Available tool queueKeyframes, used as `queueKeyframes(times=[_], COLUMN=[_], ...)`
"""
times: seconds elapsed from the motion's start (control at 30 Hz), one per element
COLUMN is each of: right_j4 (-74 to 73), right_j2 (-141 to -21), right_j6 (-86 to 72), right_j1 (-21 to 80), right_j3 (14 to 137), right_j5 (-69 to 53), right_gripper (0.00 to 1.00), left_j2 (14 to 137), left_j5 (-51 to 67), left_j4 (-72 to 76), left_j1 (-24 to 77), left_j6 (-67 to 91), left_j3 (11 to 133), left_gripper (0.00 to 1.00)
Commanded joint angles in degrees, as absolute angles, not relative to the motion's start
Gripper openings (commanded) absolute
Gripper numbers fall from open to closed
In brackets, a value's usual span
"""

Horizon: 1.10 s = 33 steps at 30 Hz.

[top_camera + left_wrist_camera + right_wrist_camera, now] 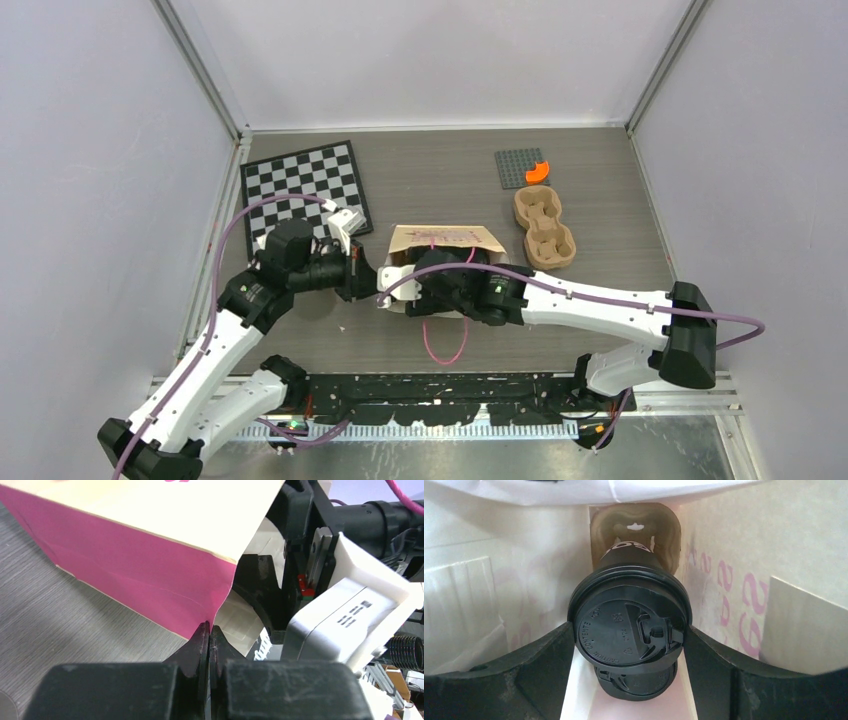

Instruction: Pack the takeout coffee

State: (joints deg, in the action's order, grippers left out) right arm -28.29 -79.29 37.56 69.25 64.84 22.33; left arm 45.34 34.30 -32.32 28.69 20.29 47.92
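Currently: left fingers [206, 645] are pinching shut on the paper bag [150, 580] edge, bag standing on the worktop [60, 610]. Right fingers [549, 655] are clasping the lidded coffee cup [629, 630] inside, second cup [636, 685] beneath, carrier [634, 525] behind. Risk: cups tipping out if the bag edge slips.

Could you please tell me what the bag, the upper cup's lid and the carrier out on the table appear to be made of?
The bag looks like paper: matte pink and cream, with crisp folds and fine creases. The lid looks like black plastic: a slight sheen, moulded raised lettering and a sip tab. The carrier is probably moulded pulp cardboard: dull brown with soft rounded wells.
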Motion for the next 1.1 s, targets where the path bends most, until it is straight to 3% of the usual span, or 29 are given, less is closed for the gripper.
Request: queueKeyframes(times=[0.0, 1.07], right_j4=[-22.3, -11.9], right_j2=[-79.1, -86.0], right_j6=[41.0, 45.8], right_j1=[68.6, 68.5], right_j3=[63.2, 60.0], right_j5=[22.2, 29.3], right_gripper=[0.79, 0.81], left_j2=[45.8, 44.9], left_j5=[34.9, 36.9], left_j4=[-29.1, -26.3], left_j1=[28.4, 28.4], left_j6=[20.1, 29.0], left_j3=[48.6, 46.3], left_gripper=[0.00, 0.00])
